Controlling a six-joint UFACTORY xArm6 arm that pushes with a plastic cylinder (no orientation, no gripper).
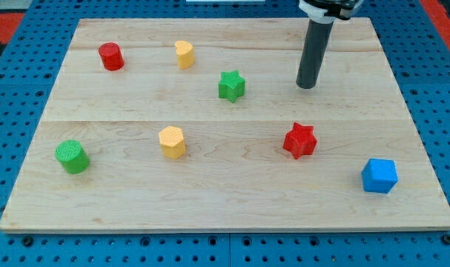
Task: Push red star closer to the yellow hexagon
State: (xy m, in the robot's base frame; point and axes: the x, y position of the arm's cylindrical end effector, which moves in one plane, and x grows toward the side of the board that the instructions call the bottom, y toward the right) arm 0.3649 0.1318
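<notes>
1. You had a pale wooden board [232, 185] with visible plank seams, lying on a blue perforated base [17, 89].
2. The red star [299, 140] sat right of centre, towards the view's bottom; its ribbed sides looked printed.
3. The yellow hexagon [172, 141] stood well apart from it, to the view's left on about the same row, with bare wood between them.
4. My tip [306, 86], the end of a smooth dark rod with no jaws to open or close, was over bare wood beyond the red star, apart from it.
5. Around them you saw a green star [230, 85], a yellow heart [184, 54], a red cylinder [110, 56], a green cylinder [72, 156] and a blue cube [379, 176].
</notes>
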